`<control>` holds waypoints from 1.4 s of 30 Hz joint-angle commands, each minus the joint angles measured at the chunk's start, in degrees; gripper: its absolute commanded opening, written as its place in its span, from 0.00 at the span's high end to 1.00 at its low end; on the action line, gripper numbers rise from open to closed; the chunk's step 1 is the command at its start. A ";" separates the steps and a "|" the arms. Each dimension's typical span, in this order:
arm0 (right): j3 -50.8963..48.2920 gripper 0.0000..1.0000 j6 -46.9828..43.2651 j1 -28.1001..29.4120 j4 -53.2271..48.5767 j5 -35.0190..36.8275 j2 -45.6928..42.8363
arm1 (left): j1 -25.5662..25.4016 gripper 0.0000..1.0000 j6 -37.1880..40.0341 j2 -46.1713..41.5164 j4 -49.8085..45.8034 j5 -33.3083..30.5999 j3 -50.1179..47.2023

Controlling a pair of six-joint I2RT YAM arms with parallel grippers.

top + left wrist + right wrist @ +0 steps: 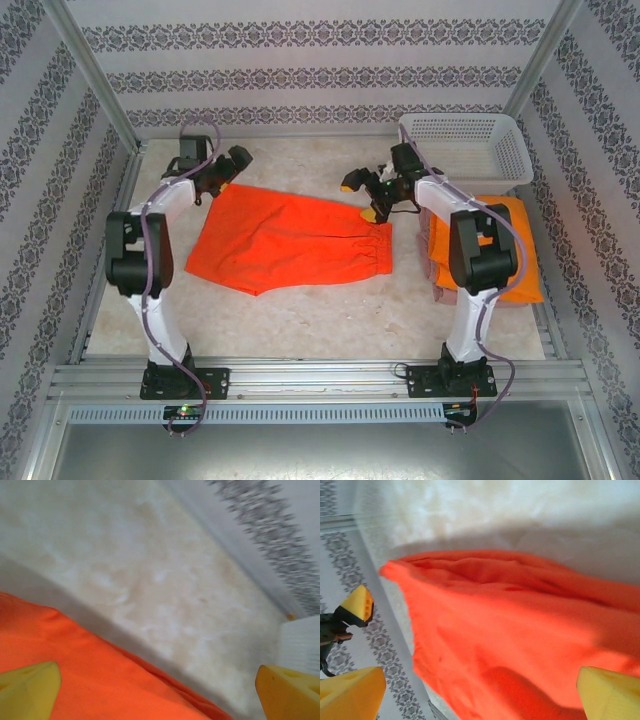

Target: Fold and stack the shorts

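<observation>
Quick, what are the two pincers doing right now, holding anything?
Left pincer: open, holding nothing.
Right pincer: open, holding nothing, at the edge of the red-orange shorts.

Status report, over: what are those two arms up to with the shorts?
Left fingers open at red-orange shorts, far-left corner. Right fingers open by the waistband. Shorts flat, unfolded. Orange shorts on pink shorts, right side; right arm partly over them.

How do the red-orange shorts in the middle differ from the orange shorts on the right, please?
The red-orange shorts lie spread open; the orange shorts are folded compact. The red-orange shorts rest directly on the table; the orange shorts sit atop pink shorts. The red-orange pair looks redder than the orange pair. Both are plain cloth.
</observation>
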 commanded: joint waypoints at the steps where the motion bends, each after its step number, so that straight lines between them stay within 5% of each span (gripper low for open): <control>1: -2.17 0.02 0.43 0.52 1.52 -0.23 -6.89 | -1.14 0.00 1.29 -7.05 -0.32 0.22 -3.93; 22: -26.57 0.02 -0.19 5.16 3.85 1.48 -14.87 | -6.20 0.00 -3.30 -26.70 7.28 -4.04 -42.47; 42: -32.86 0.02 -3.80 0.66 3.66 -1.50 -16.07 | 0.98 0.00 -2.48 -31.37 8.23 -8.81 -52.34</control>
